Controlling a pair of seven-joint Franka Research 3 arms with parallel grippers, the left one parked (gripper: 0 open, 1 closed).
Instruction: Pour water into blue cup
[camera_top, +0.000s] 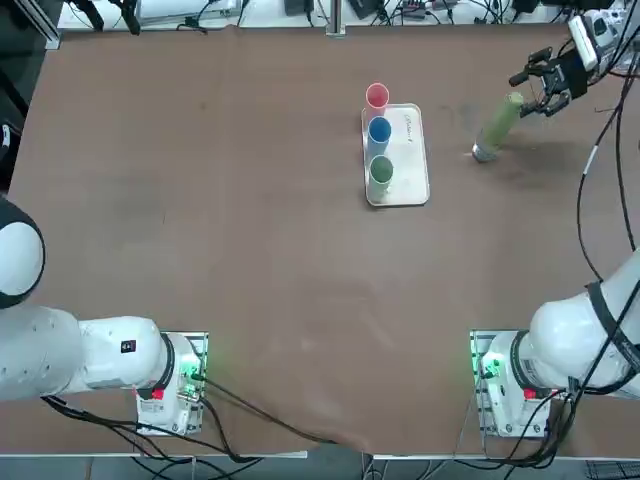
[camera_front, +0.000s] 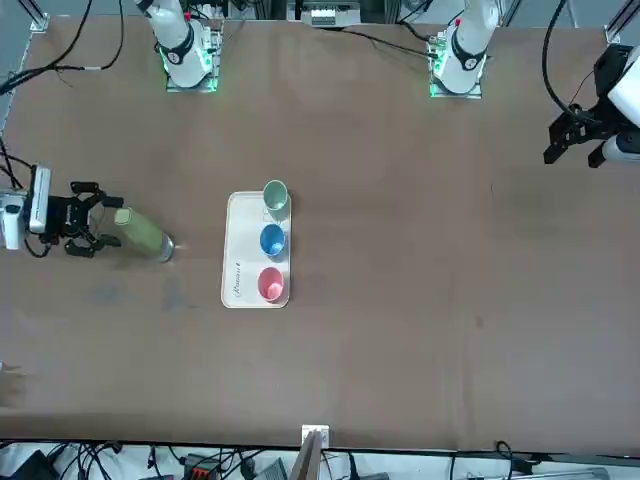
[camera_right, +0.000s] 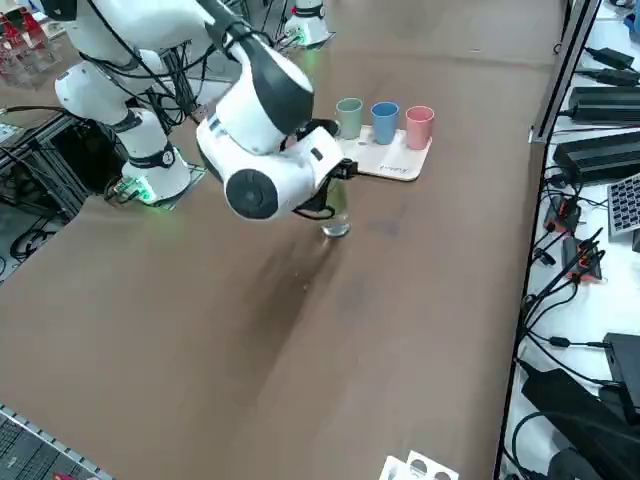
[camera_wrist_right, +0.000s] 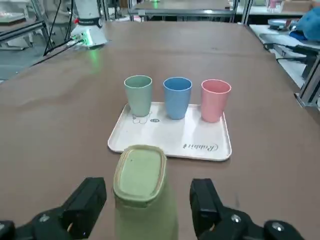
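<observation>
Nearest, low over the right part of the bench (camera_top: 300, 290), the right gripper (camera_wrist_right: 148, 186), with jaws apart and a visible gap on each side of the bottle. Just ahead of the gripper's body, upright on the bench, the tall pale-green bottle (camera_wrist_right: 145, 200) with its green cap (camera_wrist_right: 140, 172) and silvery base (camera_top: 484, 153). Farther off, well apart from the bottle, a white tray (camera_wrist_right: 170, 140) with rounded corners and small dark lettering. On the tray's far part, upright in a row, three cups: dull green (camera_wrist_right: 139, 97), blue (camera_wrist_right: 177, 100) in the middle, pink (camera_wrist_right: 214, 102).
</observation>
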